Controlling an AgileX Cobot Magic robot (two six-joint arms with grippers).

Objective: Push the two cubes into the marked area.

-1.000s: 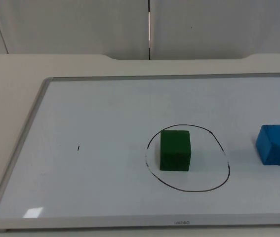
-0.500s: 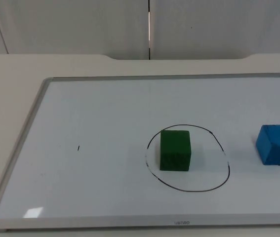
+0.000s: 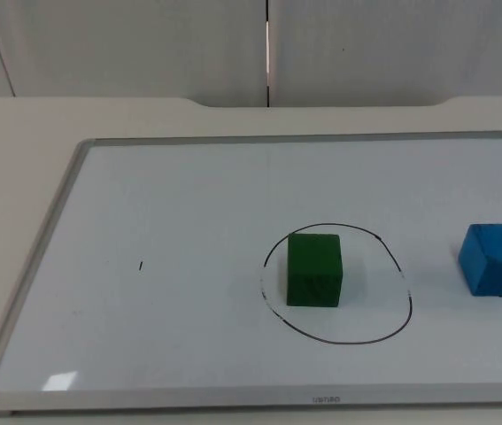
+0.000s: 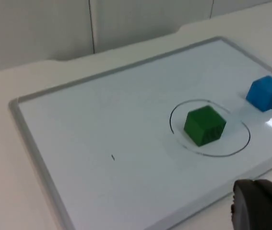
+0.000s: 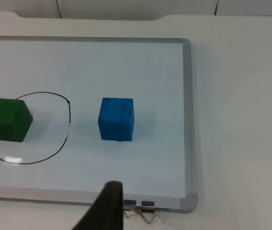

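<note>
Nothing has shifted since the earlier frames: the green cube (image 3: 314, 269) sits inside the hand-drawn black circle (image 3: 336, 282), toward its left side, and the blue cube (image 3: 497, 258) rests well outside it to the right, both matte with slightly worn faces, on the whiteboard (image 3: 189, 204) lying on the worktop (image 3: 20, 124). From the right wrist view, binder clips (image 5: 143, 214) show at the board's edge. The jaws of the left gripper (image 4: 260, 206) are shut; how those of the right gripper (image 5: 104, 208) stand cannot be told.

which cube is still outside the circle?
The blue cube on the whiteboard. It sits apart from the drawn black circle, toward the board's right edge, while the green cube stands inside the line.
</note>
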